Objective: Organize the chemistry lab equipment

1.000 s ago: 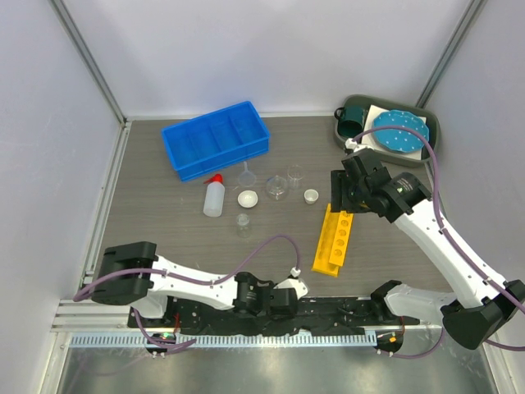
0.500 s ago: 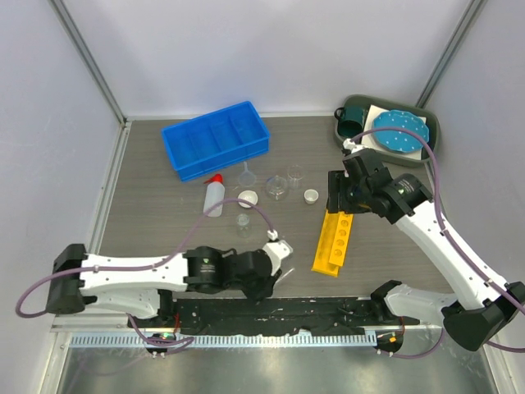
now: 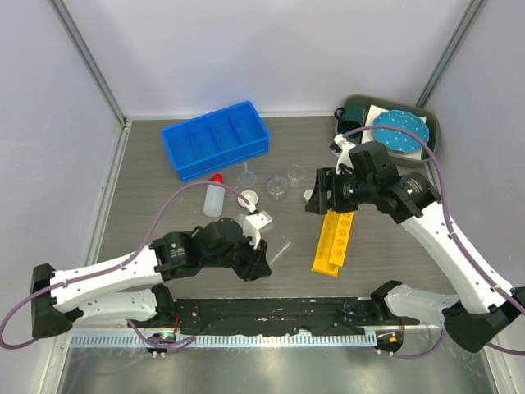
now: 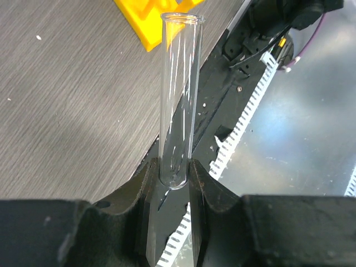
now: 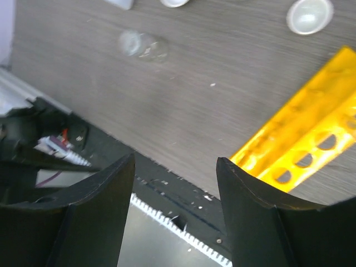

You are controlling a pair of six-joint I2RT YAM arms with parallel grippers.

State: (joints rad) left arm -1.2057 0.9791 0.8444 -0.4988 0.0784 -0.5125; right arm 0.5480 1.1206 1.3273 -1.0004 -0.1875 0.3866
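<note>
A tube was held by the left gripper, near the rack; the right gripper was seen above its far end.

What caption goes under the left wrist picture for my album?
Left claw pinches a clear test tube by its rounded bottom, the yellow rack behind its open top.

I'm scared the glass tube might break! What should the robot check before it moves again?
1. Grip of the left gripper on the test tube: ok, pinched near its closed end.
2. Tube free of cracks: ok, none visible.
3. Holes of the yellow rack empty: ok.
4. The right gripper open and empty: ok.
5. Right gripper clear of the rack: not ok, it hangs over the rack's far end.
6. Rack sitting steady: ok.
</note>
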